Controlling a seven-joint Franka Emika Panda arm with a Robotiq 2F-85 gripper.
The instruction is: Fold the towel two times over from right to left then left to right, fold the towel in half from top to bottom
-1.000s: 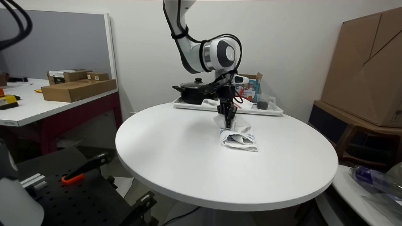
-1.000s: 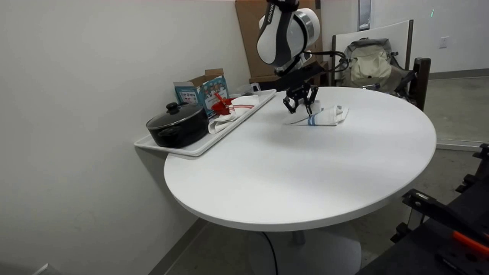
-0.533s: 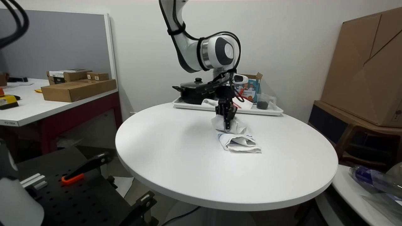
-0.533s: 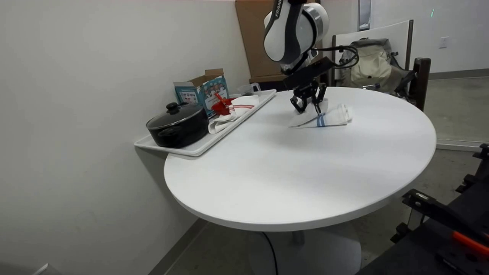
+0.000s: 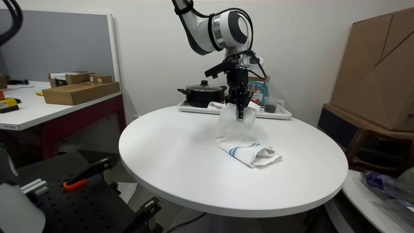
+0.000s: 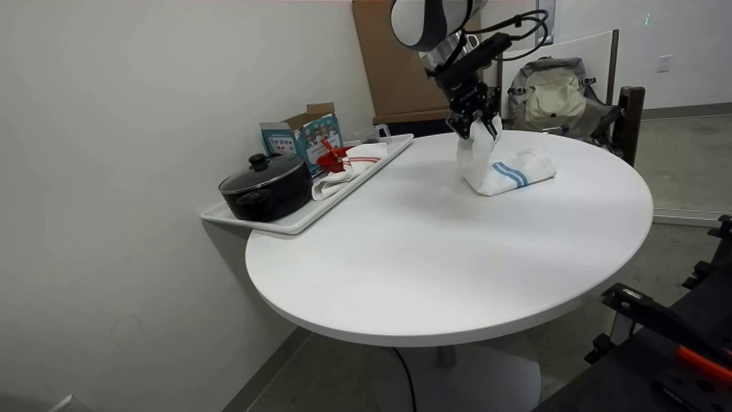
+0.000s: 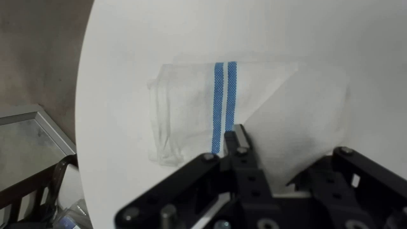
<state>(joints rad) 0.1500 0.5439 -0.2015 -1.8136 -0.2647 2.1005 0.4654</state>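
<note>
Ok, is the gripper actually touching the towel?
Touching. In both exterior views, the gripper pinches the towel, whose raised end hangs from it while the rest lies on the table.

Tool (image 5: 239,116) and pinched end of the towel (image 5: 234,131) higher than before

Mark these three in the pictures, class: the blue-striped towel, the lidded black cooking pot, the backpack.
Blue-striped towel (image 7: 256,87): wrist view, on white cloth beside its stripes.
Lidded black cooking pot (image 5: 203,98): in an exterior view, on its side wall.
Backpack (image 6: 552,105): in an exterior view, on its front panel.
</note>
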